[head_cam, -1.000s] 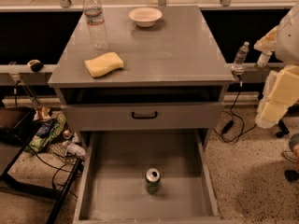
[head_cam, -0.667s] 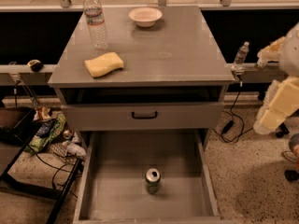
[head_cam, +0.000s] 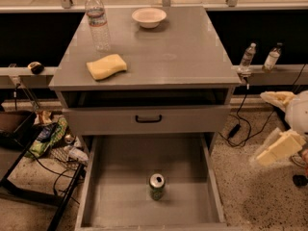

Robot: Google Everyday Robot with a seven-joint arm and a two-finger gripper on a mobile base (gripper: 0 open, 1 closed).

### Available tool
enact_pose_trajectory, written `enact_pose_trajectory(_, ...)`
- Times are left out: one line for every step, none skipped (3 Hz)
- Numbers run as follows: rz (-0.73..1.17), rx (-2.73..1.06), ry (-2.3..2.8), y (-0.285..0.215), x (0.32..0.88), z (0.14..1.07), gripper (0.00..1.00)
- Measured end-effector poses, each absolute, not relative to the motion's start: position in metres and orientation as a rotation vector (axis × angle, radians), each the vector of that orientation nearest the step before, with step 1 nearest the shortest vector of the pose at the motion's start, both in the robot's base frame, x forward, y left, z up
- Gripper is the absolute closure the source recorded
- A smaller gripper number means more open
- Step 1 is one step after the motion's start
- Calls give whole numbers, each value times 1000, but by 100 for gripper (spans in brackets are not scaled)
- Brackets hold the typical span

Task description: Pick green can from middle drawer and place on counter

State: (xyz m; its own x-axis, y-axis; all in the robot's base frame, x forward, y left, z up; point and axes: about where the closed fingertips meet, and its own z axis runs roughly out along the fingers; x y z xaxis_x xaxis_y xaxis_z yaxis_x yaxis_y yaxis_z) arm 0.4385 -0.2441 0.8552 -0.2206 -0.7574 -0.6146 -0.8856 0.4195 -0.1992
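Green can (head_cam: 156,186) is standing upright on the floor of the middle drawer (head_cam: 120,196), lower centre of frame. The drawer is pulled right out, so I'd guess it's reachable from above. The hand (head_cam: 280,147) hangs at the right edge, well apart from it, and it's spread open. The counter (head_cam: 183,52) has bare space right of the sponge (head_cam: 106,66) for the drop.

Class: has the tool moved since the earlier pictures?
Yes. The tool, at the right edge, has moved down the view: earlier level with the counter front edge, it now sits below it.
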Motion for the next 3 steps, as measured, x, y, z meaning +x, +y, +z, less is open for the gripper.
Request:
enact_pose_trajectory(363,-1232,1852,-237,452,827,0)
enact_pose_trajectory(415,-1199,1742,-225,453,833,0)
enact_pose_trajectory(413,-1201,1742,-225,453,833,0)
